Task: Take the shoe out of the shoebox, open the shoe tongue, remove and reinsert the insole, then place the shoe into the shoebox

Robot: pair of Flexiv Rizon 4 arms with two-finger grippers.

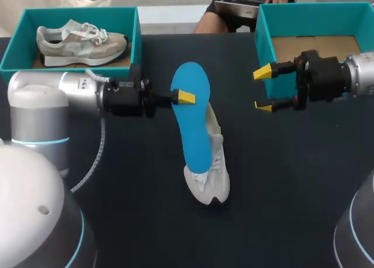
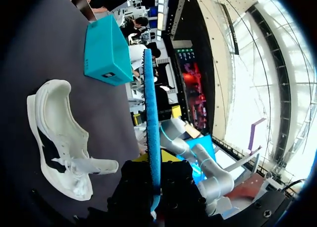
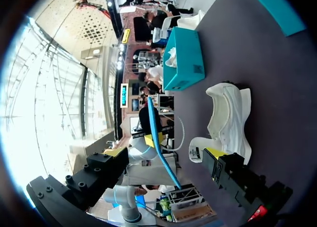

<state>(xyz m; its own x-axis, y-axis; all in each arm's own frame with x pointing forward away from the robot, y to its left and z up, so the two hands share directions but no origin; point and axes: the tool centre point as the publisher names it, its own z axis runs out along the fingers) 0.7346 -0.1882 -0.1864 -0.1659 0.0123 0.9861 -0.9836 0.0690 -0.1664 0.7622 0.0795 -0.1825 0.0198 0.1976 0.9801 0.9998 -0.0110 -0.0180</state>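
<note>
White shoe (image 1: 211, 185) lies on the dark table (image 1: 292, 209)

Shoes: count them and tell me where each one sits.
2. A beige shoe lies in the left shoebox; a white shoe lies on the table below the blue insole in the left gripper. None seems hidden.

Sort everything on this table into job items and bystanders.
Job: blue insole, gripped by the left hand; white shoe; empty shoebox, probably its own; open right hand.
Lying about: second shoebox; the grey sneaker inside it.
</note>
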